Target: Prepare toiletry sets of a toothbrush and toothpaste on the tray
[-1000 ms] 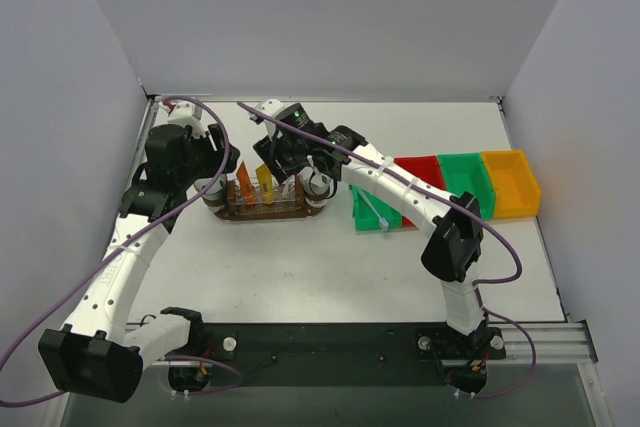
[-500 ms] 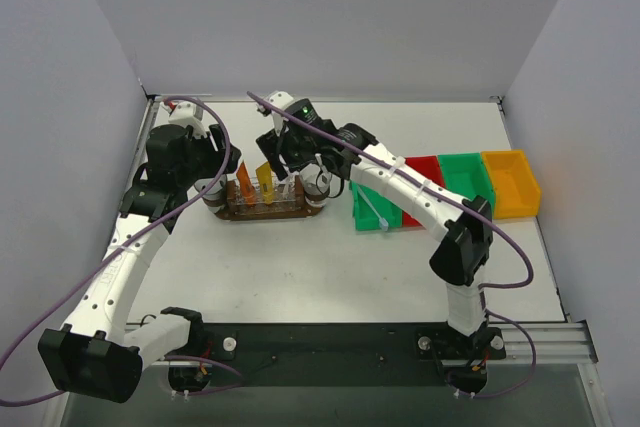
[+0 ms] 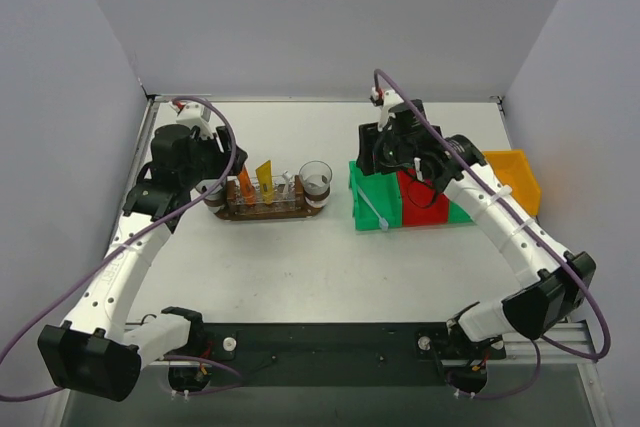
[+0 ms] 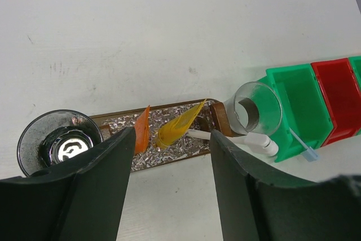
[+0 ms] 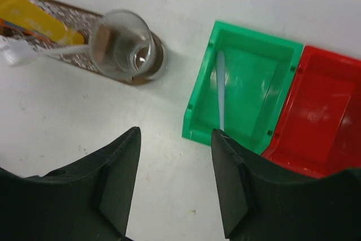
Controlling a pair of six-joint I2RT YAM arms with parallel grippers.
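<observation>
A white table (image 3: pixel 300 267) carries everything. Two clear round cups stand upright left of its middle, toward the far edge. The left-hand cup (image 4: pixel 59 142) looks dark inside, with a bright glint on its bottom. The right-hand cup (image 3: pixel 316 179) is paler and stands closer to the table's centre. To the right, open bins line up toward the right edge. First comes a green plastic bin (image 3: pixel 385 202), jutting slightly toward the near edge. A red plastic bin (image 3: pixel 422 205) touches it. Beyond is a second green bin (image 3: pixel 458 213), mostly hidden. A yellow plastic bin (image 3: pixel 512 169) lies nearest the right edge.
</observation>
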